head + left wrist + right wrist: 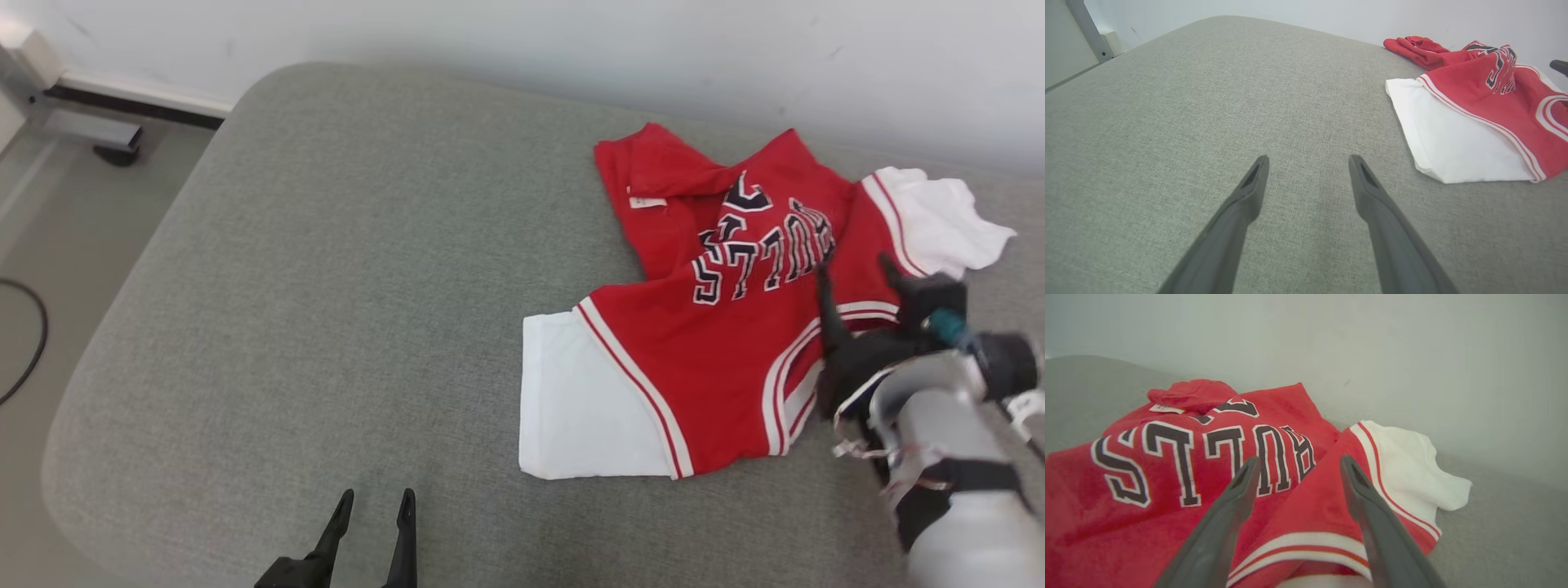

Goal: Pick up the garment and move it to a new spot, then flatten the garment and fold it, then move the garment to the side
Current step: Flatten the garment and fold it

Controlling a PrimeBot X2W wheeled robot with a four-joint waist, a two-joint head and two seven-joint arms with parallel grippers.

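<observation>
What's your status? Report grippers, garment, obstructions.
Left gripper open over grey cushion. Right gripper open over red-and-white garment, nothing held. Garment rumpled, unfolded. Nothing in the way.

Bare, lab-like room: grey upholstered pad, bare white wall, cable on floor.

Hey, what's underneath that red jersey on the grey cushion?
The red jersey lies crumpled directly on the grey cushion, with white sleeves sticking out at two sides. Its folded-over layers cover whatever else might sit beneath.

Head high, wrists low; garment in all
</observation>
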